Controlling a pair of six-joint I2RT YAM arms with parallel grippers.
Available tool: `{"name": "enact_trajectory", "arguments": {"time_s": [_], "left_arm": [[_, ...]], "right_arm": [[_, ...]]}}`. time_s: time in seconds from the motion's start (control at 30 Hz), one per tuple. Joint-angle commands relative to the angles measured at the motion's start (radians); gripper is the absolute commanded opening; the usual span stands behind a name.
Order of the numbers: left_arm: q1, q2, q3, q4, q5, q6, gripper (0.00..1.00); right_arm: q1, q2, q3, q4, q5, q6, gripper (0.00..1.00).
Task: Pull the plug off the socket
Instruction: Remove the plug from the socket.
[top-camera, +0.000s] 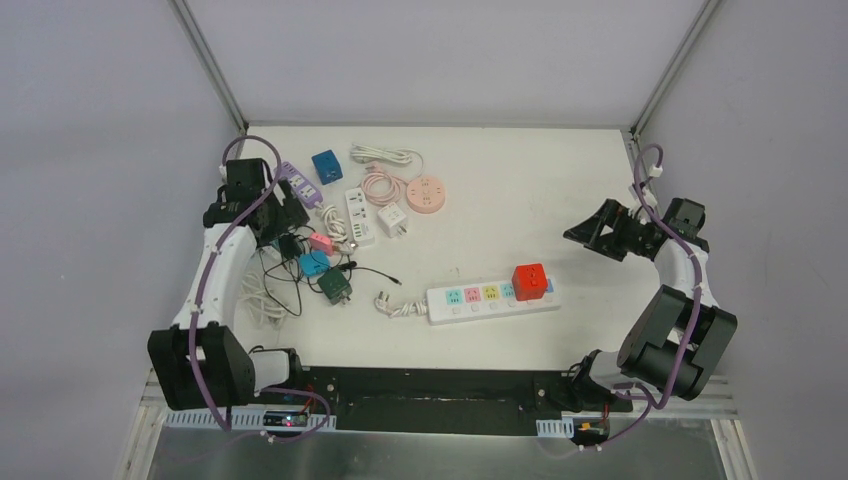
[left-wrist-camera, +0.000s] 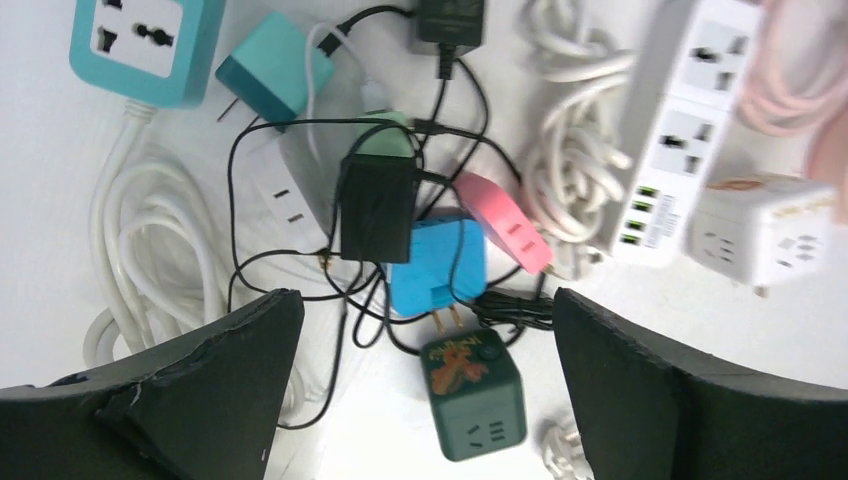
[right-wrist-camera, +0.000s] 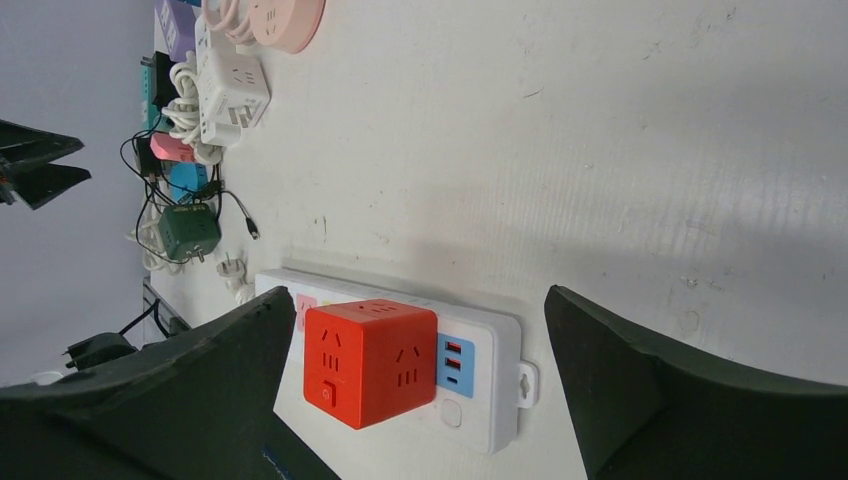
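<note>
While the top view takes in the whole surface, the red cube plug sits pushed into the right end of the white power strip. The strip lies flat right of centre, its long axis running left to right. The left claw hangs over a heap of adapters and cords at the far left. The right claw hovers well apart from the strip, on the right.

From the left wrist, the left claw is released, fingers spread wide with nothing between them; a green cube lies below.

From the right wrist, the right claw is likewise released and empty, framing the red cube plug on the strip. The plug stands proud of the strip's face, so its prongs likely point down into it.

It looks rigid, light and smooth-sided, probably slippery. Gripping two opposite flat faces and pulling straight up seems best, though the light strip may lift with it unless pinned.
</note>
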Motion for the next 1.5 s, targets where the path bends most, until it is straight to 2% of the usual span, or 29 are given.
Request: {"name": "enact_trajectory", "arguments": {"time_s": [0.0, 0.1, 0.37, 0.47, 0.6, 0.77, 0.97, 1.07, 1.13, 1.3, 1.47], "left_arm": [[0.006, -0.131, 0.039, -0.006, 0.070, 0.028, 0.99], [0.006, -0.207, 0.022, 0.013, 0.110, -0.012, 0.99], [0.005, -0.218, -0.005, 0.133, 0.513, -0.130, 0.99], [0.002, -0.213, -0.033, 0.197, 0.603, -0.195, 0.96], [-0.020, -0.222, -0.059, 0.235, 0.656, -0.235, 0.96], [-0.119, -0.241, -0.083, 0.247, 0.633, -0.235, 0.96], [-0.365, -0.232, -0.093, 0.276, 0.459, -0.208, 0.96], [-0.474, -0.204, -0.095, 0.294, 0.388, -0.176, 0.94], [-0.549, -0.183, -0.099, 0.315, 0.343, -0.140, 0.93], [-0.722, -0.145, -0.125, 0.396, 0.243, -0.040, 0.92], [-0.806, -0.117, -0.152, 0.470, 0.202, -0.028, 0.93]], "right_arm": [[-0.005, -0.020, 0.035, -0.032, -0.020, -0.098, 1.00], [-0.005, -0.036, 0.061, -0.082, -0.004, -0.156, 1.00], [-0.004, -0.043, 0.160, -0.278, -0.045, -0.333, 1.00], [0.000, -0.040, 0.196, -0.365, -0.060, -0.419, 1.00], [0.033, -0.056, 0.225, -0.453, -0.018, -0.509, 1.00], [0.146, -0.107, 0.228, -0.482, 0.085, -0.528, 1.00], [0.371, -0.187, 0.206, -0.484, 0.281, -0.524, 1.00], [0.449, -0.235, 0.175, -0.477, 0.320, -0.586, 1.00], [0.466, -0.251, 0.162, -0.514, 0.275, -0.719, 1.00], [0.494, -0.200, 0.175, -0.730, 0.131, -1.218, 1.00], [0.506, -0.129, 0.175, -0.823, 0.112, -1.558, 1.00]]}}
